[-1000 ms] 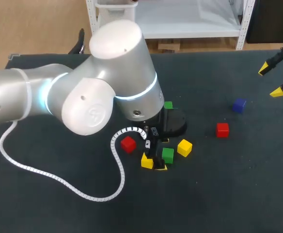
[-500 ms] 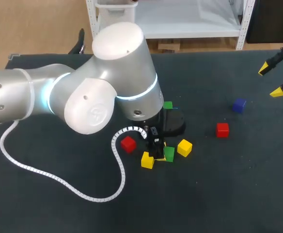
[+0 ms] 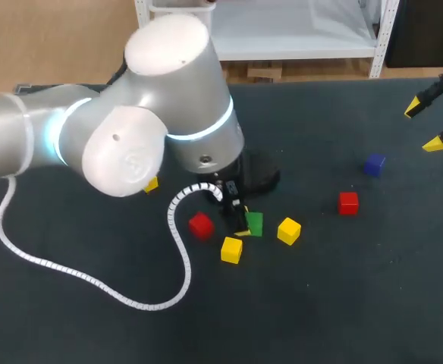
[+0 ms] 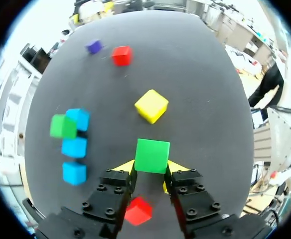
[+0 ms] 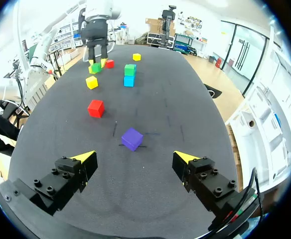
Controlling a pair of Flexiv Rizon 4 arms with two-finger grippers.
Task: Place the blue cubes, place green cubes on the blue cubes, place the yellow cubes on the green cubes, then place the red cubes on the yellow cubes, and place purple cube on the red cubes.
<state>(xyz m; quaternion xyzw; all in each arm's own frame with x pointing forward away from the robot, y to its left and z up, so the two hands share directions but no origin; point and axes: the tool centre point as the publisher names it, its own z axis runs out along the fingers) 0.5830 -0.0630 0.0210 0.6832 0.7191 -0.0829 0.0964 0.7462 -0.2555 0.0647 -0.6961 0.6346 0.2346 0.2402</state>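
Observation:
My left gripper (image 3: pixel 244 226) is shut on a green cube (image 4: pixel 152 156) and holds it just above the table. Beneath it lie a red cube (image 4: pixel 137 211) and a yellow cube (image 3: pixel 231 249). Ahead of the fingers sits another yellow cube (image 4: pixel 151 105). To one side stand three blue cubes in a row (image 4: pixel 73 147), the far one bearing a second green cube (image 4: pixel 62 126). In the head view my left arm hides that row. My right gripper (image 5: pixel 135 158) hangs open at the table's far right, to the right of the purple cube (image 5: pixel 132 138).
A red cube (image 3: pixel 348 202) lies right of the middle and the purple cube (image 3: pixel 373 164) beyond it. Another red cube (image 3: pixel 200 225) sits beside the left gripper. A further yellow cube (image 3: pixel 152 183) peeks out beside my left arm. A white coiled cable (image 3: pixel 92 280) trails over the near left.
My left gripper closed on the green cube and raised it, moving up and left. The arm swung left, uncovering a yellow cube and hiding the stacked green one. My right arm stayed still.

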